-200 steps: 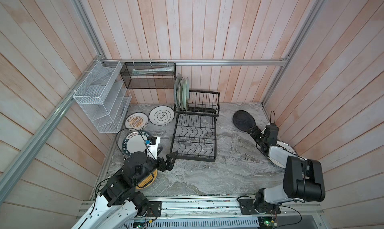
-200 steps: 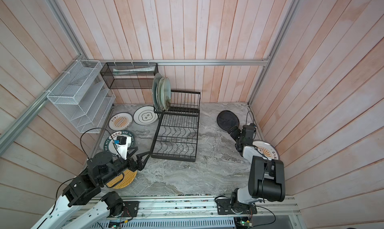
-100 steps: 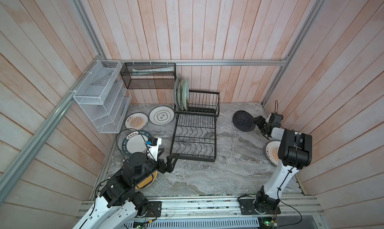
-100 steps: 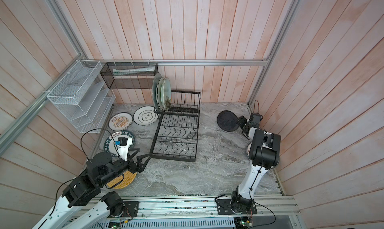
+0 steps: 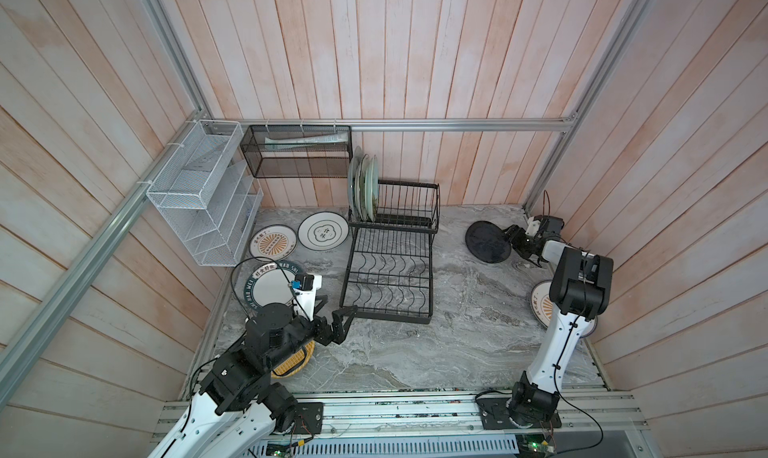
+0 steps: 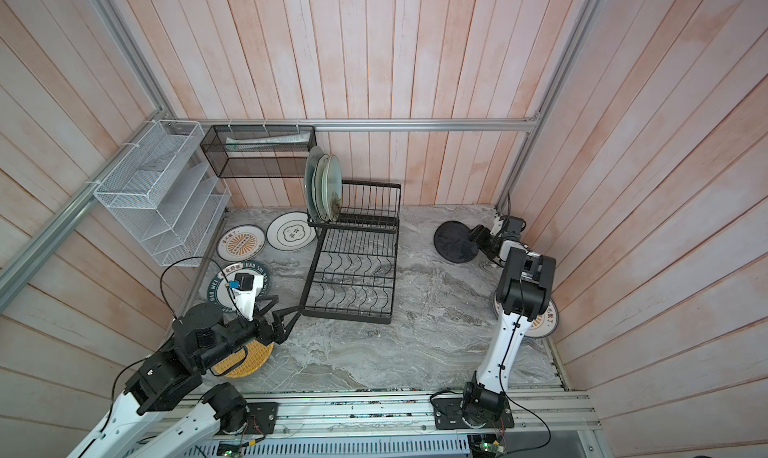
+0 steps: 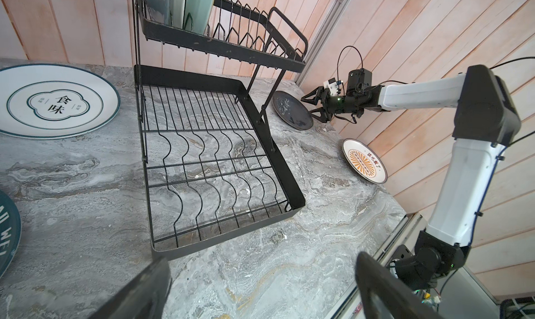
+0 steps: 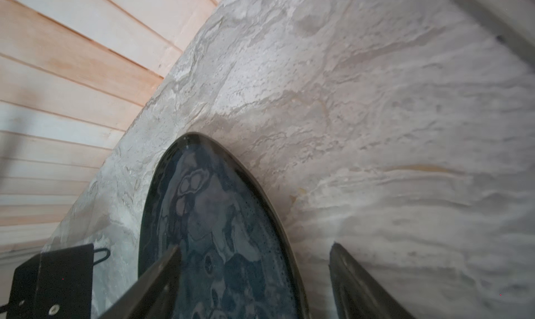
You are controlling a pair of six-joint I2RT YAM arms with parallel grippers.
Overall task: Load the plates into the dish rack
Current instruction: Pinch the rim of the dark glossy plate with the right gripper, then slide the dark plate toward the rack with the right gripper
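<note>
A glossy black plate (image 5: 488, 241) (image 6: 456, 241) lies flat at the far right of the table. My right gripper (image 5: 515, 243) (image 8: 254, 246) is open at its right rim; one finger is over the plate (image 8: 220, 216), the other outside it above the table. The black wire dish rack (image 5: 386, 318) (image 7: 228, 239) stands in the middle, with three teal and pale green plates (image 5: 363, 185) upright in its upper tier. My left gripper (image 5: 340, 306) (image 7: 262, 259) is open and empty by the rack's front left corner.
Flat on the left lie a sunburst plate (image 5: 272, 241), a lettered plate (image 5: 323, 231), a teal-rimmed plate (image 5: 266, 287) and a yellow ribbed plate (image 5: 291, 362) under my left arm. Another sunburst plate (image 7: 364, 161) lies at right. A white mesh organizer (image 5: 203, 194) and a black mesh basket (image 5: 297, 150) hang at the back left.
My right arm has swung from beside the right sunburst plate out to the black plate, and its jaws have narrowed around the rim. The left arm has barely moved.
</note>
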